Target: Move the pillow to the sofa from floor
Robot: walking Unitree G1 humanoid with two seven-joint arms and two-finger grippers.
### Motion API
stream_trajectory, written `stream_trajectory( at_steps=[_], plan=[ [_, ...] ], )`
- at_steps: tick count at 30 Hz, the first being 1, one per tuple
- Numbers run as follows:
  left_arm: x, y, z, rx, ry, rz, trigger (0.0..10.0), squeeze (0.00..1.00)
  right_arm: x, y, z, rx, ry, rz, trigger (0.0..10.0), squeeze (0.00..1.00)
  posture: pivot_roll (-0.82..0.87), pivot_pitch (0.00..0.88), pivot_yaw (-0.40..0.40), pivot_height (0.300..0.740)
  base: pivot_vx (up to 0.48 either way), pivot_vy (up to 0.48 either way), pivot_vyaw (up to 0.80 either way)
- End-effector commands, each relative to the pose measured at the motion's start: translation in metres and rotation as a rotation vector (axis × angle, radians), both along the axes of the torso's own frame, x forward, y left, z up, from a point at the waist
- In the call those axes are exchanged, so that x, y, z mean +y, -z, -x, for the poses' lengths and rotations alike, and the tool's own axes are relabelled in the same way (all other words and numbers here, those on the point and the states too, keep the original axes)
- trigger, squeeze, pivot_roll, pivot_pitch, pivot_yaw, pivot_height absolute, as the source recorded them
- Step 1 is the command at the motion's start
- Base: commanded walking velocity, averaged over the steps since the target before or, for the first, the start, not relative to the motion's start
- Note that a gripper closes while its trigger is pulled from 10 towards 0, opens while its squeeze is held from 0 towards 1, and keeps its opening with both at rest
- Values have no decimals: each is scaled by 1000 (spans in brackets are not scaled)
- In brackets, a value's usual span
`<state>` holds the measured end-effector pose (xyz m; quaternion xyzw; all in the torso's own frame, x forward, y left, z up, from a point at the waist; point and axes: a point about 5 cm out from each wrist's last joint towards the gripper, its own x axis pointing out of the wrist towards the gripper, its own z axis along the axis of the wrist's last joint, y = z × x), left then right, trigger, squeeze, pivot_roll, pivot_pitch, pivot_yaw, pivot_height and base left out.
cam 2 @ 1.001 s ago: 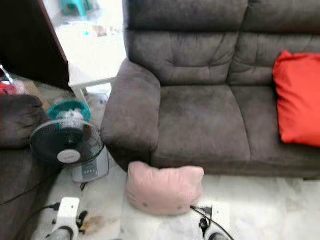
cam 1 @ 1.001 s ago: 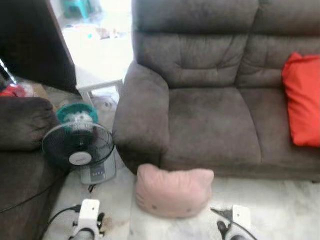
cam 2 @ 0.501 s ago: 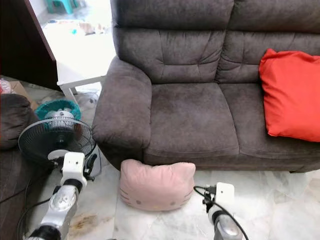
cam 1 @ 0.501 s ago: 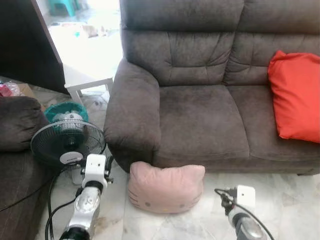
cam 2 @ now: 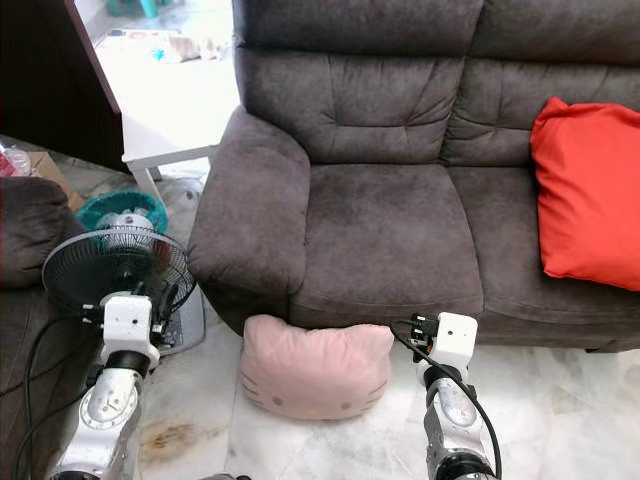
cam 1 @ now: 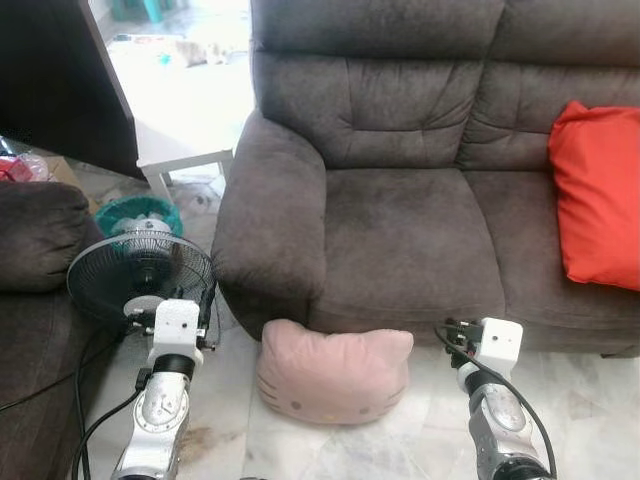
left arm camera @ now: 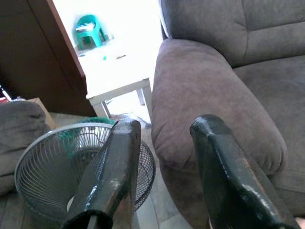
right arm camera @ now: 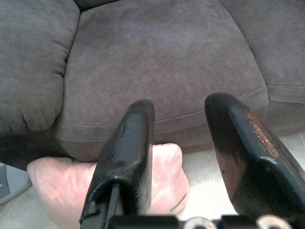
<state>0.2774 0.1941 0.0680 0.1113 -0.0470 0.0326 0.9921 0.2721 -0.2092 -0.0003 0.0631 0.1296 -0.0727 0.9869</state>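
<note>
Pink and cat-shaped, the pillow (cam 1: 334,372) is lying on the pale marble floor (cam 1: 580,400), pressed against the front base of the dark grey sofa (cam 1: 405,240), just below the left seat cushion. An orange cushion (cam 1: 597,195) is leaning on the sofa's right seat.

Both silver arms are reaching forward on either side of the pillow. The left gripper (left arm camera: 164,143) is hovering in front of the sofa's armrest, with its two black fingers (left arm camera: 114,176) standing apart and holding nothing. It is sitting near a black standing fan (cam 1: 140,283) on the floor to the left of the sofa. The right gripper (right arm camera: 178,119) is hanging just beside the pillow's right ear, at the sofa's front edge; its fingers (right arm camera: 131,143) are also spread apart and empty, with the pillow showing beneath and between them.

Behind the fan, a small white table (cam 1: 190,160) is standing in bright light beside a dark wooden panel (cam 1: 60,80).
</note>
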Motion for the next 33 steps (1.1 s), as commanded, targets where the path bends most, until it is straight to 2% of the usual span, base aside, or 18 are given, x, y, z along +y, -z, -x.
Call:
stream_trajectory(
  at_steps=[1,26,33],
  plan=[
    [-2,0,0,15,2,2,10000,0,4,-2,-1,-29,0,-11,10000,0,129,45,-48,740,0,0,0],
    [-7,2,2,53,15,15,10000,0,16,-9,-8,-51,-22,-11,10000,0,132,79,-62,740,267,0,0],
    [-10,4,3,65,28,16,10000,0,16,-4,-4,-19,-28,-13,10000,0,135,82,-63,740,0,0,0]
  ],
)
